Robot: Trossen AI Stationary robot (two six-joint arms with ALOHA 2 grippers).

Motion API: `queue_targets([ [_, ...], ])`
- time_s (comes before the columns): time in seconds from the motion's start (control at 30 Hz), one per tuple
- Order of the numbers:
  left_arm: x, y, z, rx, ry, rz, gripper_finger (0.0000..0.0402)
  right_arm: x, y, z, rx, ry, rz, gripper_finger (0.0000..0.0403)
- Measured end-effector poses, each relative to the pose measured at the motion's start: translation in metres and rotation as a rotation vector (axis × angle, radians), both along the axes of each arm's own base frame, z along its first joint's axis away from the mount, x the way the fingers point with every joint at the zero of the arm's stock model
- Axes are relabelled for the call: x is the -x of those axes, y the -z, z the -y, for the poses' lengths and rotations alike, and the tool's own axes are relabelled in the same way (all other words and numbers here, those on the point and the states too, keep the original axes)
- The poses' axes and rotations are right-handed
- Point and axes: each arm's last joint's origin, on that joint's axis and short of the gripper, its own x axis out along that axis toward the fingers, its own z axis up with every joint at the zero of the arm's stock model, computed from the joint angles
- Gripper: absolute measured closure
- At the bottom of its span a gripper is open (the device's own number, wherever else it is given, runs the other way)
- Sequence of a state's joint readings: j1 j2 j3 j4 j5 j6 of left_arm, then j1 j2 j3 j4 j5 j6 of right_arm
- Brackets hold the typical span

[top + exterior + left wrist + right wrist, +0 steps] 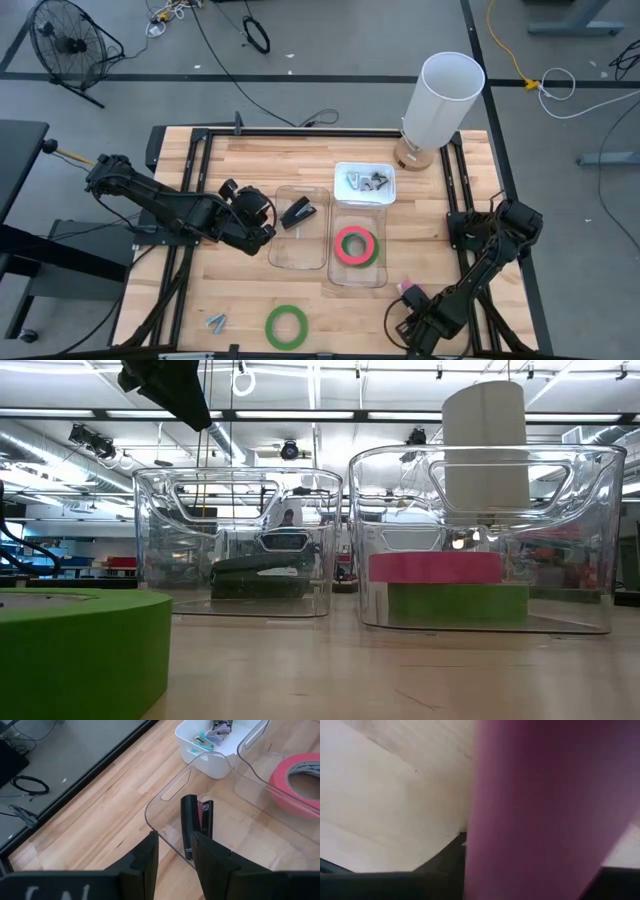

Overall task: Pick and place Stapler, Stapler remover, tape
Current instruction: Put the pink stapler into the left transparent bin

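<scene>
Wood-plank desk [240, 160] on a black frame, grey floor with cables around it.

Left side: left gripper [175, 842] hangs just beside the left wall of a clear plastic bin [300, 250]. Its fingers [147, 857] are partly spread and hold nothing. The black stapler [189, 827] lies inside this bin, so that item looks placed.
- Risk: the gripper sits close to the bin wall. A sideways move without lifting first could shove or tip the light bin.

Near edge, left of centre: one small light-blue staple remover lies loose. Just to its right is a flat green tape ring [286, 326]. Both look unplaced.
- Risk: they lie near each other, so reaching for one may nudge the other.

Centre: a second clear plastic bin [345, 275] holds a red-pink tape ring [357, 245] stacked on a green one [455, 603]. Touching its far side is a small white tub [340, 170] of teal, purple and dark grey staple removers [367, 181].

Far edge, right of centre: a tall white cylinder on a wooden base [440, 95] stands just beside the tub. It obstructs any high swing towards the tub.

Near right corner: right gripper [412, 297] is down at the desk on a small pink object [545, 810]. The object's type cannot be told, and whether it is gripped cannot be told.
- Risk: an off-centre hold could drop the object on lift, or it could clip a bin rim on the way over.
</scene>
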State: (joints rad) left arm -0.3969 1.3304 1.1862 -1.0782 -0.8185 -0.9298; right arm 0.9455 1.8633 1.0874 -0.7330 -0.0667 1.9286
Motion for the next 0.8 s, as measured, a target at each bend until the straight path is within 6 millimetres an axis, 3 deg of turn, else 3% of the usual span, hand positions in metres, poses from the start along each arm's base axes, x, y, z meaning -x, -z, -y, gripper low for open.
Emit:
queue_targets([
  [0.17,0.0,0.0,0.0,0.0,0.001,0.001,0.028,0.0,0.0,0.0,-0.005,-0.013,-0.009,0.0263],
  [0.33,0.0,0.0,0.0,-0.003,-0.001,0.005,0.028,0.004,-0.013,0.006,-0.008,-0.035,-0.008,0.0263],
  [0.8,0.0,0.0,0.0,-0.009,-0.003,0.008,0.028,0.009,-0.102,0.044,-0.106,-0.039,0.131,0.0263],
])
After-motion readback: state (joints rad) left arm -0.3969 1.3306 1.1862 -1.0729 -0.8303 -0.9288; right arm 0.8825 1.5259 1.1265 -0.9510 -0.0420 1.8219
